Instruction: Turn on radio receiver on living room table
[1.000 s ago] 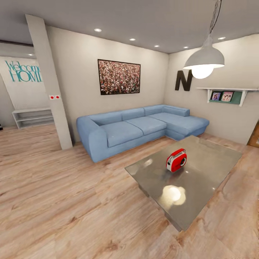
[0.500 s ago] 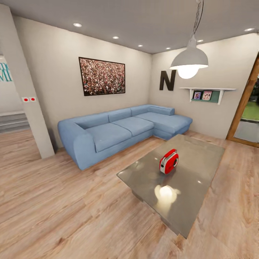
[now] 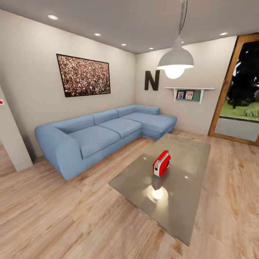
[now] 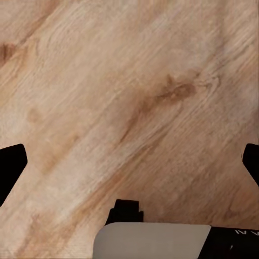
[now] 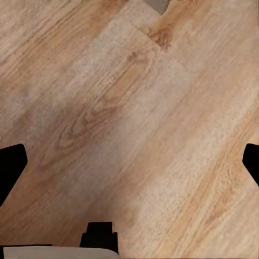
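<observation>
- Your left gripper has its fingers spread wide, one dark tip at each edge of its wrist view, nothing between them but wooden floor.
- Your right gripper is the same: fingers wide apart, holding nothing, bare planks beneath.
- Ahead of you is the living room, with the blue corner sofa along the far walls and a wood-framed glass door on the right.
- The low table stands on the floor in front of the sofa, its glossy top mirroring the hanging lamp.
- A framed picture and a dark letter N hang on the walls.
- The red radio stands upright near the middle of the table, turned nearly edge-on to you.
</observation>
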`<state>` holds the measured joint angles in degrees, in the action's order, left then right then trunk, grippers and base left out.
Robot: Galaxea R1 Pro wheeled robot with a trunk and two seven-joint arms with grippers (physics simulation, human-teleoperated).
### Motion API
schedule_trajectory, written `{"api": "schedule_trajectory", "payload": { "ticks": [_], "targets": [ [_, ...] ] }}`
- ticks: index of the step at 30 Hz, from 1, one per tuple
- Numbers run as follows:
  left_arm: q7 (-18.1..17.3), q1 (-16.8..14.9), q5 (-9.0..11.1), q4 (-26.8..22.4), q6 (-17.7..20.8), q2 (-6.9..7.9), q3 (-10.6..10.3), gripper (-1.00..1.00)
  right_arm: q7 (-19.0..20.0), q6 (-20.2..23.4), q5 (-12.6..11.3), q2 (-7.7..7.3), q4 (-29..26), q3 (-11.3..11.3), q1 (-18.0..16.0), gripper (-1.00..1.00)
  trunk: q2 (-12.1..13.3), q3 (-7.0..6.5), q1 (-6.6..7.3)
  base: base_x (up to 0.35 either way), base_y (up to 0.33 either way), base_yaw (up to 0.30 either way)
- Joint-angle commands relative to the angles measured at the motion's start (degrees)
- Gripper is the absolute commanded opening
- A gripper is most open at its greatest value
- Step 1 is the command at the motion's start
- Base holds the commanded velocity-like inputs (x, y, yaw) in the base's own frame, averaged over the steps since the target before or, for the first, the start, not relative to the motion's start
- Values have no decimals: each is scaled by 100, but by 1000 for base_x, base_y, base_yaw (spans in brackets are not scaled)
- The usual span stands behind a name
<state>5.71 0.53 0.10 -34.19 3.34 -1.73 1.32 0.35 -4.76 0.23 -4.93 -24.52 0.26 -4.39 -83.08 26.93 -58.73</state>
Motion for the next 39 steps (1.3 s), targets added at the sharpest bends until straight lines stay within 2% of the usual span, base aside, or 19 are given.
{"api": "schedule_trajectory", "payload": {
  "ticks": [1,39],
  "targets": [
    [0,0,1,0,0,2,0,100,0,-1,0,0,0,0,0,100,0,0,0,258,231,-279],
    [0,0,-1,1,-9,-3,0,100,0,-7,2,0,0,0,0,100,0,0,0,258,233,-279]
  ]
}}
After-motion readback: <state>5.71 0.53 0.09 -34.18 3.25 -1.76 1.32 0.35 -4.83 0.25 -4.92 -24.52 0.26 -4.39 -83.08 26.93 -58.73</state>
